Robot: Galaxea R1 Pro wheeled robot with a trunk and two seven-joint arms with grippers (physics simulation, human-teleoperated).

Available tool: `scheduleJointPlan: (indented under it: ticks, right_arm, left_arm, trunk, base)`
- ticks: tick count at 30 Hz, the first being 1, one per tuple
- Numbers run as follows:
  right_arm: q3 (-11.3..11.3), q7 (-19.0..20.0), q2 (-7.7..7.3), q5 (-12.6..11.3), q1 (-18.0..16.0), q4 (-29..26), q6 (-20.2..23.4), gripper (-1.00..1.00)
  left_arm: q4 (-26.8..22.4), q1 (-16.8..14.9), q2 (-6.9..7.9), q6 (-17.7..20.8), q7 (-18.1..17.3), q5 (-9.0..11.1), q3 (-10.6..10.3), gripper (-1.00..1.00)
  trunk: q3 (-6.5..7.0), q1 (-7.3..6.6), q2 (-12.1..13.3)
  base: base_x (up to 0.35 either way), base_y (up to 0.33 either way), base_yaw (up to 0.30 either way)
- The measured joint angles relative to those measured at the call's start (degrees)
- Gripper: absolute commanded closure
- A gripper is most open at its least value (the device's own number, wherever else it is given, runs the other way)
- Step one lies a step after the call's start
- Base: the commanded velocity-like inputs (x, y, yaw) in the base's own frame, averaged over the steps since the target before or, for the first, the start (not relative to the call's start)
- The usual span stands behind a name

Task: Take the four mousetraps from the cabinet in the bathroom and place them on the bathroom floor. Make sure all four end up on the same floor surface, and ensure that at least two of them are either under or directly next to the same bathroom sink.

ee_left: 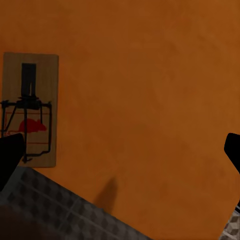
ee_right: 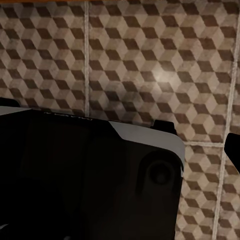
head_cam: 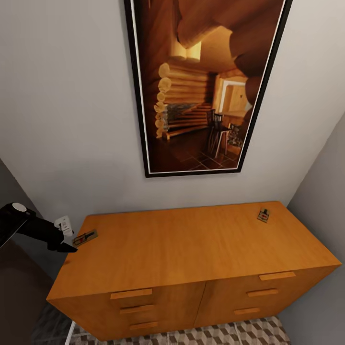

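Left gripper (head_cam: pixel 64 247) hovers wide open at the cabinet's (head_cam: pixel 191 249) nine o'clock edge, lined up beside the near mousetrap (head_cam: pixel 85 237) for a pick. A second mousetrap (head_cam: pixel 263 215) waits at two o'clock, well apart; the right gripper's state I cannot tell, it hangs over the tiled floor (ee_right: pixel 150 60).

My head camera looks forward and steeply down from above onto the cabinet (head_cam: pixel 191 249), with the wall and a framed picture (head_cam: pixel 206 86) filling the upper frame. My left wrist camera hangs close over the cabinet's left end, facing down at a mousetrap (ee_left: pixel 31 110) at the left of its frame; the head view shares that mousetrap at lower left. My right wrist camera points down at the bathroom floor (ee_right: pixel 150 60), near my own base (ee_right: pixel 75 175).
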Motion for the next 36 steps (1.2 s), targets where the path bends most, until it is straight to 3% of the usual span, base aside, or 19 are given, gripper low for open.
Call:
scheduleJointPlan:
  ticks: [36]
  right_arm:
    - [0.0, 0.0, 0.0, 0.0, 0.0, 0.0, 0.0, -1.0]
  left_arm:
    - [0.1, 0.0, -0.1, -0.1, 0.0, 0.0, 0.7, -1.0]
  trunk:
    - [-0.03, 0.0, 0.0]
  base:
    - [0.015, 0.007, 0.0]
